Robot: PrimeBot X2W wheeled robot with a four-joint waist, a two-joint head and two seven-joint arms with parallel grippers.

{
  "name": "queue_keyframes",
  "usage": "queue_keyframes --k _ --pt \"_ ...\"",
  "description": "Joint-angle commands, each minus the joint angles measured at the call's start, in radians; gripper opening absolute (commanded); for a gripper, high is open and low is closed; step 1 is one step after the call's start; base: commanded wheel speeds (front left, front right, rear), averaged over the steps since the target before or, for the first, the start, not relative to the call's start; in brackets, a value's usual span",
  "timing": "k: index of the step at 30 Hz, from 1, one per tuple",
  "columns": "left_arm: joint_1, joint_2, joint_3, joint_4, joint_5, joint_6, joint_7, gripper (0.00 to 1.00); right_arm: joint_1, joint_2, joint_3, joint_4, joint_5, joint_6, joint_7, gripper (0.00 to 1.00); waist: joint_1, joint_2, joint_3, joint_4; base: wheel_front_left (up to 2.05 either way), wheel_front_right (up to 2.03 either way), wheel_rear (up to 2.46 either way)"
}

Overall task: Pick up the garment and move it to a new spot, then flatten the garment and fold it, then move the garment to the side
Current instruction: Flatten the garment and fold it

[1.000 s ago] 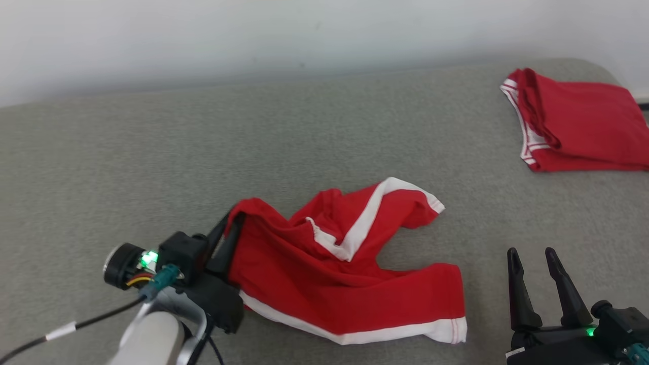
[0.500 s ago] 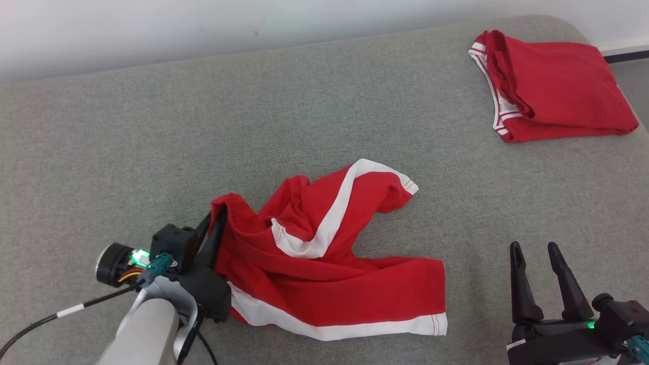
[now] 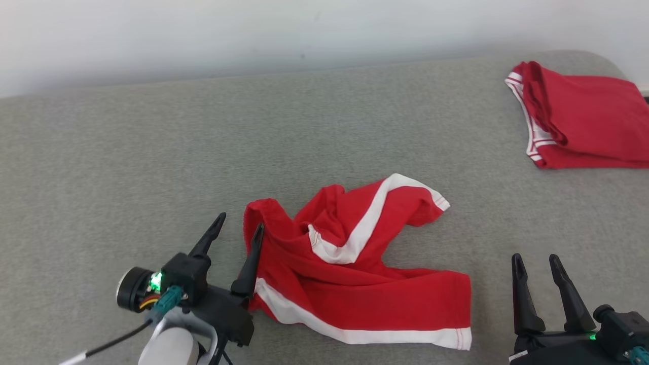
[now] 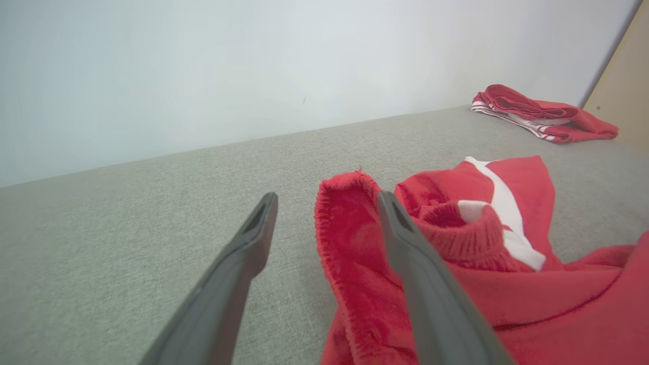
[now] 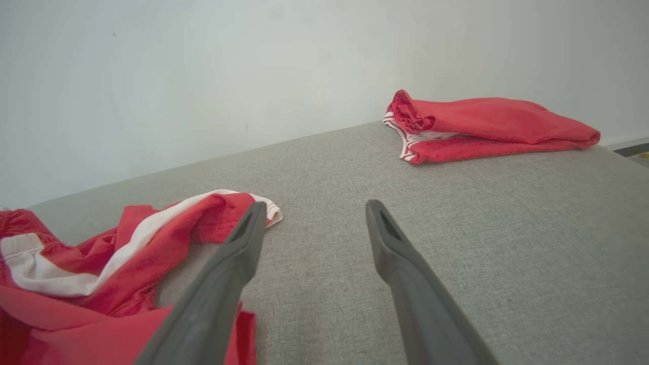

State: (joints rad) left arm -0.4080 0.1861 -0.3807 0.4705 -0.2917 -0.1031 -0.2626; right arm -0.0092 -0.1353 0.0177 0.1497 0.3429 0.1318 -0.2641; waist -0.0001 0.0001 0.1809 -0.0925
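Caught with left claw (image 3: 242,221) spread wide, holding nothing, one finger against the left edge of the crumpled red garment (image 3: 355,274) lying centrally on the grey cushion (image 3: 152,152), right claw (image 3: 534,256) equally open at near right; likely needed waistband corners pinched and drawn apart.

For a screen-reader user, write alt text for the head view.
Crumpled red shorts with white stripes lie on a grey fabric surface, the left gripper open at their waistband edge. The right gripper sits open at lower right; a folded red garment lies far right.
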Motion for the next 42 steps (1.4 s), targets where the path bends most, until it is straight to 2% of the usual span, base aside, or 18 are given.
queue_keyframes --k 1,9,16,26,42 --pt "0.02 -0.001 0.004 -0.013 0.001 0.005 -0.002 1.0 0.009 0.001 -0.002 -0.003 -0.001 -0.003 0.0 1.0 0.0001 -0.0001 -0.018 0.03 0.0 0.0 0.0" --pt "0.153 0.004 0.097 -0.205 0.021 0.043 -0.003 1.0 0.024 -0.002 0.001 -0.004 -0.007 -0.003 0.0 1.0 0.0001 -0.0001 -0.057 0.089 0.0 0.0 0.0" --pt "0.278 0.01 0.209 -0.301 0.044 0.067 -0.003 1.0 0.044 -0.004 0.011 -0.008 -0.014 -0.003 0.0 1.0 0.0001 -0.0001 -0.107 0.105 0.0 0.0 0.0" --pt "0.443 -0.022 0.329 -0.382 0.078 0.08 -0.003 1.0 0.103 -0.005 0.026 -0.025 -0.031 -0.003 0.0 1.0 0.0001 -0.0001 -0.183 0.092 0.0 0.0 0.0" --pt "0.535 -0.067 0.387 -0.38 0.131 0.069 -0.003 1.0 0.175 0.027 0.037 -0.058 -0.049 -0.003 0.022 1.0 0.0001 -0.0001 -0.202 0.08 0.0 0.0 0.0"
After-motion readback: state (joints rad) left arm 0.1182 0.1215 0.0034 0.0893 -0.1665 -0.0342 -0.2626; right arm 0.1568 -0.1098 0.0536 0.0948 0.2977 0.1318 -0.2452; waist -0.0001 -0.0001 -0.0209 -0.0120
